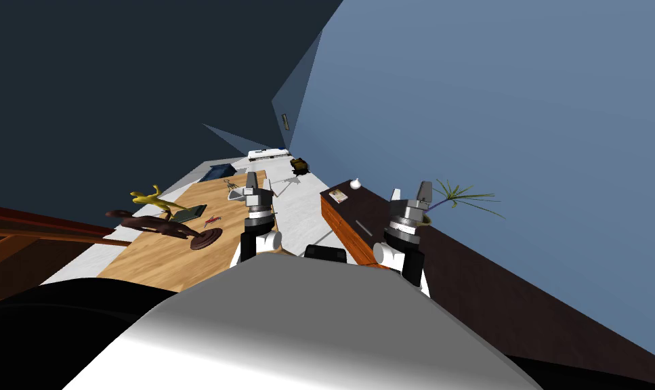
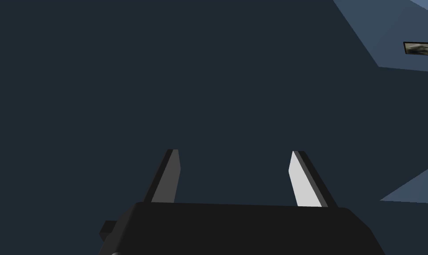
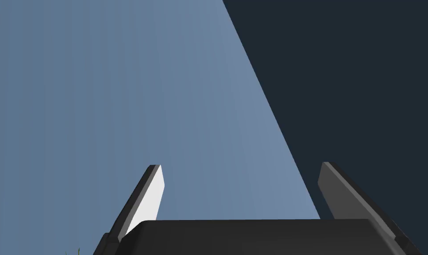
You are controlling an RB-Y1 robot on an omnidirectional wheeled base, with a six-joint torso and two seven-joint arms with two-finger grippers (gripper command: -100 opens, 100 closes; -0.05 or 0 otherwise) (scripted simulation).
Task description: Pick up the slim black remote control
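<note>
A slim dark bar that may be the remote (image 1: 364, 227) lies on the dark top of a sideboard (image 1: 346, 213) at my right front. My right gripper (image 1: 424, 190) is raised over the sideboard's right side, beyond and to the right of the bar. Its fingers stand open with nothing between them (image 3: 241, 166). Over the near right edge of a wooden table (image 1: 177, 254), my left gripper (image 1: 252, 179) is also raised. It is open and empty too (image 2: 235, 152).
The wooden table carries a yellow figurine (image 1: 153, 198), a dark brown sculpture on a round base (image 1: 163, 227), a dark flat book (image 1: 187, 213) and small items. On the sideboard stand a small card (image 1: 338, 196), a white vase (image 1: 355, 183) and a green plant (image 1: 458, 195). A pale floor strip (image 1: 299, 203) runs between the two pieces of furniture.
</note>
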